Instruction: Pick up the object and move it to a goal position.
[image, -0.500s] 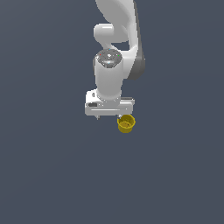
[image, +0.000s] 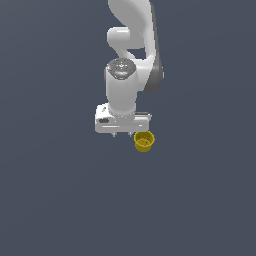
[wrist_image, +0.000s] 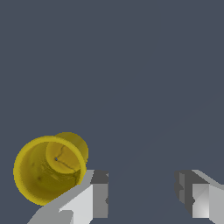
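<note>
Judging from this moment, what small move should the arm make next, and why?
Probably a short sideways shift toward the exterior view's right, to centre the tool over the yellow cup. The wrist view shows the fingers spread with nothing between them, and the cup lying outside one finger, not in the gap. Descending now would likely hit its rim.

Sim render, no real room; flat slate-grey backdrop (image: 50, 200), untextured white robot arm (image: 122, 90)

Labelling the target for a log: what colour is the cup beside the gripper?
Yellow, inside and out. The cup shows best in the wrist view.
</note>
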